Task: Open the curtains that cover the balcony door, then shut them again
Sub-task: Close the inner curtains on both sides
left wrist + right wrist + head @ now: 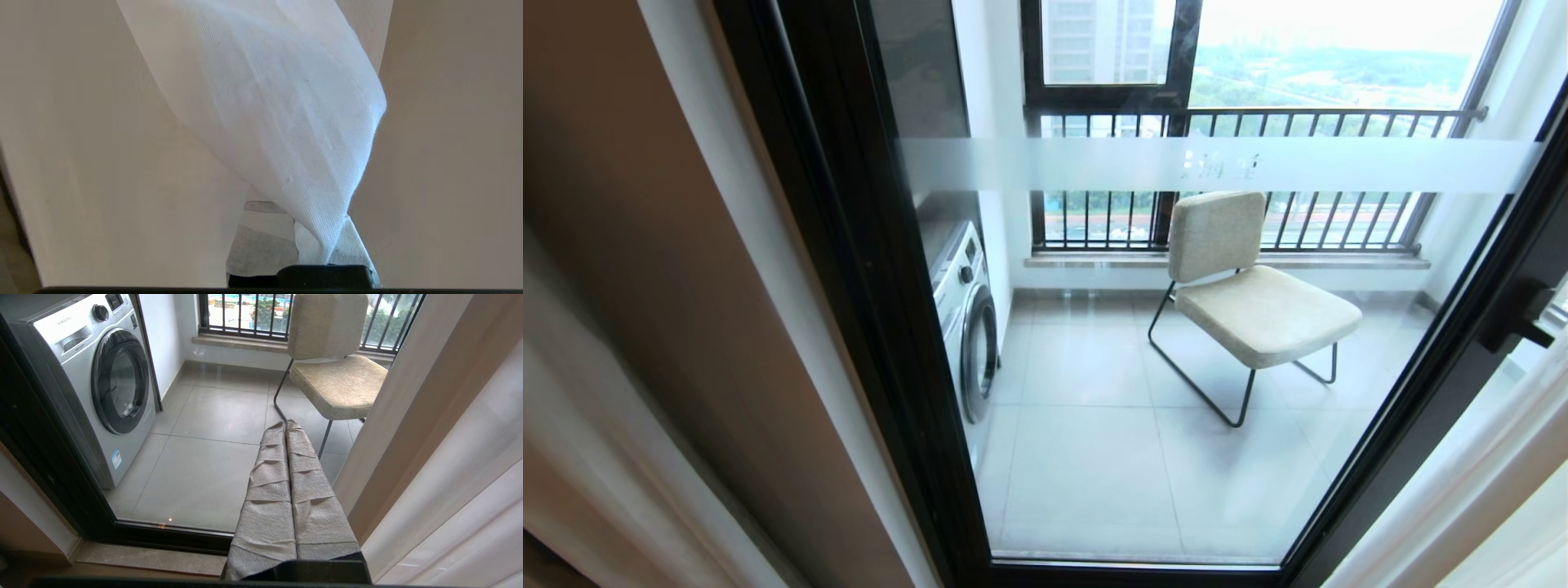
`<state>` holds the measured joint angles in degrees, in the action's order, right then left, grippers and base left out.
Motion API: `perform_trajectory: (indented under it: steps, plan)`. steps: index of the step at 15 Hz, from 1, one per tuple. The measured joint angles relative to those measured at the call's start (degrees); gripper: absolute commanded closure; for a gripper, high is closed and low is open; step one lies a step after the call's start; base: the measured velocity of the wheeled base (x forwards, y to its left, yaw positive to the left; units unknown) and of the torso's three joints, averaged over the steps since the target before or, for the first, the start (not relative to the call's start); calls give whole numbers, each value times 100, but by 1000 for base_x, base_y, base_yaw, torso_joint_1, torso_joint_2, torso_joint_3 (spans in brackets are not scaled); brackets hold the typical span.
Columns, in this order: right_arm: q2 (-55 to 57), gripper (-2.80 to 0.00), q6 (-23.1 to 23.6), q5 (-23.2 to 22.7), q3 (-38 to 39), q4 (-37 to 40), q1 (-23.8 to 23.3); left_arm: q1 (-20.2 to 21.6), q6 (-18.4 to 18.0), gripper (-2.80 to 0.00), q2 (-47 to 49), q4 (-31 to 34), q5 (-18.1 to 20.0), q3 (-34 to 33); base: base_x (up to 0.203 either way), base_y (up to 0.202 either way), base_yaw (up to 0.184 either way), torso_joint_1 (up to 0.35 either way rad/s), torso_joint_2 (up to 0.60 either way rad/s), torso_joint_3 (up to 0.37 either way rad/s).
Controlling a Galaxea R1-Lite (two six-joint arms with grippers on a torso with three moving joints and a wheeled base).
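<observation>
The balcony door (pixel 849 286) is clear glass in a thick black frame, with a frosted band (pixel 1094 163) and a black handle (pixel 1515 314). Beige curtains (pixel 645 286) hang bunched at its left and pale ones (pixel 1486 490) at its right, leaving the glass uncovered. Neither arm shows in the head view. In the left wrist view my left gripper (pixel 322 257) is shut on a fold of the white sheer curtain (pixel 278 106), with beige drape (pixel 102 163) on both sides. My right gripper (pixel 286 424) is shut and empty, held in front of the glass beside the right curtains (pixel 429 437).
Behind the glass on the tiled balcony stand a cream chair (pixel 1258 302) with black legs and a silver washing machine (pixel 968 318) against the left wall. A barred railing (pixel 1258 122) runs across the far window. The door's bottom rail (pixel 163 535) sits on a stone sill.
</observation>
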<state>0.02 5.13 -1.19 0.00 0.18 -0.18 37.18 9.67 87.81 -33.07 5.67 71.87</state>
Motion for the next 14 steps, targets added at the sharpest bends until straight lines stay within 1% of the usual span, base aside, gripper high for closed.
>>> perform_trajectory:
  steps: [2,3,6,7,10,14]
  plan:
    - [0,0,0,1,0,0,0,-58,2,0,-259,15,52,-208,0,0,0,0,0,0]
    - [0,0,3,1,0,0,0,-81,4,0,-364,22,185,-278,0,0,0,0,0,0]
    - [0,0,2,1,0,0,0,-199,13,0,-667,26,818,-501,0,0,0,0,0,0]
    - [0,0,1,-1,0,0,0,-302,22,0,-764,26,908,-579,0,0,0,0,0,0]
    - [0,0,4,-1,0,0,0,-835,41,0,-980,26,931,-695,0,0,0,0,0,0]
    - [0,0,1,0,0,-1,0,-1853,39,0,-1178,29,929,-742,0,0,0,0,0,0]
